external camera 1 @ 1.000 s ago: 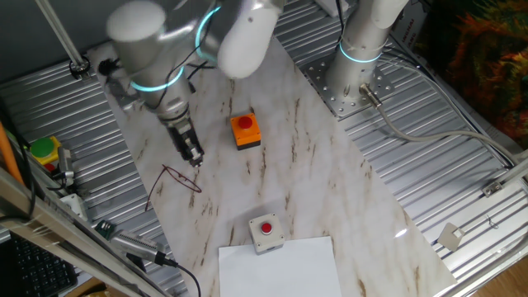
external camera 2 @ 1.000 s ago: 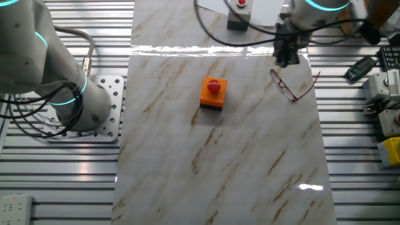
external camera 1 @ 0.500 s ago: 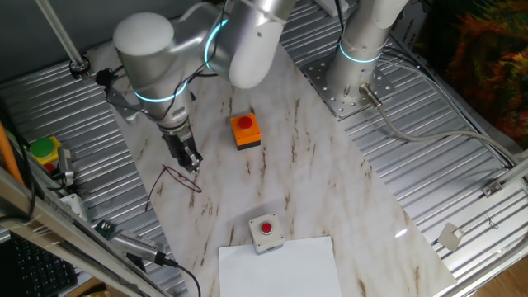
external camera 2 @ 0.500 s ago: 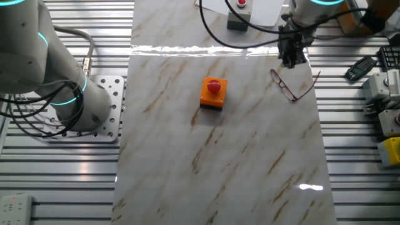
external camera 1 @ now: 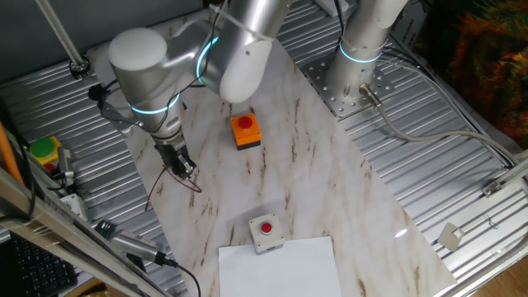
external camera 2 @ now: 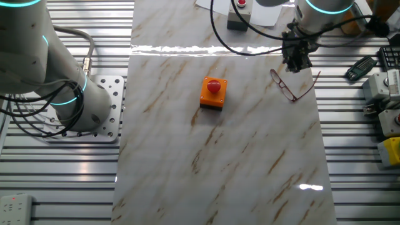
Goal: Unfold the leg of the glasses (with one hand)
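Since a second ago the gripper (external camera 1: 186, 170) has shifted toward the frame's lower left, now directly over the glasses (external camera 1: 175, 181), which lie unmoved left of centre. Whether its fingers are parted cannot be told. An orange button box (external camera 1: 245, 130) sits mid-frame on the marble-patterned table (external camera 1: 313, 181).

White marble-patterned tabletop sheet (external camera 2: 219, 156) with brown veins lies on a ribbed aluminium bench (external camera 2: 362, 175); overhead light glare across it.
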Controlling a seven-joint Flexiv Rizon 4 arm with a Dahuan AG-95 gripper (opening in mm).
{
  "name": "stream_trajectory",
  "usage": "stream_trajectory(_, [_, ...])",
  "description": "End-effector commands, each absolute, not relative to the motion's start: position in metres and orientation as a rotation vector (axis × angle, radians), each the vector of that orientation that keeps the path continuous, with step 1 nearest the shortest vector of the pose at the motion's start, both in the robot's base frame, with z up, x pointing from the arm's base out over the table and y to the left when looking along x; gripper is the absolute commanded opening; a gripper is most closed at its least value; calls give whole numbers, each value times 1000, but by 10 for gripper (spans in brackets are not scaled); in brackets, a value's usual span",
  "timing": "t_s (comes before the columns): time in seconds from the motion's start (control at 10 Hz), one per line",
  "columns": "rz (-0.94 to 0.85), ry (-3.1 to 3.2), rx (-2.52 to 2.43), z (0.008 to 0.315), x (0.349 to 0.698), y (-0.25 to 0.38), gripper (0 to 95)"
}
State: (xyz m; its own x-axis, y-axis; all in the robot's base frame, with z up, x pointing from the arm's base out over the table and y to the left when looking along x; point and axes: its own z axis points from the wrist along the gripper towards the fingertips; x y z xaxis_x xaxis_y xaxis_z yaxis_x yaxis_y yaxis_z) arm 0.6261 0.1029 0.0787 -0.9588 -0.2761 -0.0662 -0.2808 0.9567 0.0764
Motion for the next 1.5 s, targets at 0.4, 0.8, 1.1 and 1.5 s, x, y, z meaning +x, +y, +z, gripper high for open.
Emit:
stream_trajectory(0.4, [139, 3029, -467, 70, 633, 98, 190])
stream_trajectory(0.8, [141, 3003, -482, 58, 635, 95, 190])
stream_trajectory(1.1, [143, 2995, -487, 52, 635, 94, 190])
stream_trajectory(1.5, [144, 2983, -482, 45, 636, 92, 190])
